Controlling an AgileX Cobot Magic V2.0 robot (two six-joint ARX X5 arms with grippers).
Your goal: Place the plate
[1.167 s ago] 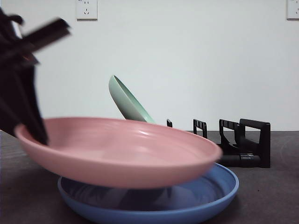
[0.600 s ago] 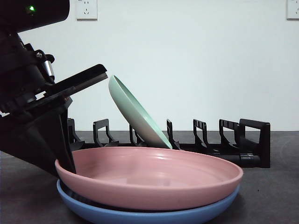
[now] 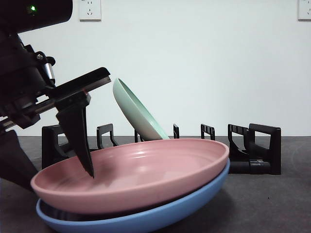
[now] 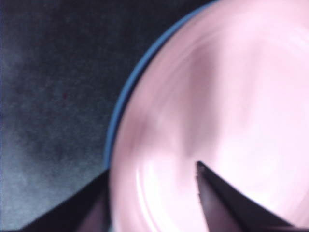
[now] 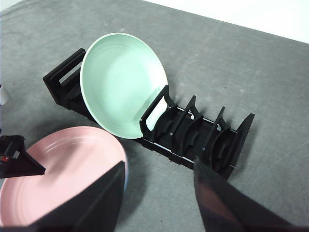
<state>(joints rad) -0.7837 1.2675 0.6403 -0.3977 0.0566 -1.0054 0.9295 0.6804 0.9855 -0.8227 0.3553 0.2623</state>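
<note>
Currently: pink plate pressed down at its rim by the left hand, on top of the blue plate.

Front view: left hand (image 3: pixel 80 145) is letting go of the near rim of the pink plate (image 3: pixel 146 170), one jaw inside the bowl, the other under the rim. Half a second ago the plate lay level in the blue plate (image 3: pixel 160 213); now its far edge is raised, as the hand has pressed the near rim down. Green plate (image 3: pixel 138 116) leans in a rack slot.
Left wrist view: blurred; jaws straddle the pink plate (image 4: pixel 217 106) rim, blue plate (image 4: pixel 126 96) edge showing, desk (image 4: pixel 48 96) beside.
Right wrist view: right hand (image 5: pixel 159 203) released, jaws apart, waiting above the desk (image 5: pixel 270 96); rack (image 5: pixel 193 135) holds the green plate (image 5: pixel 120 82), remaining slots free.
</note>
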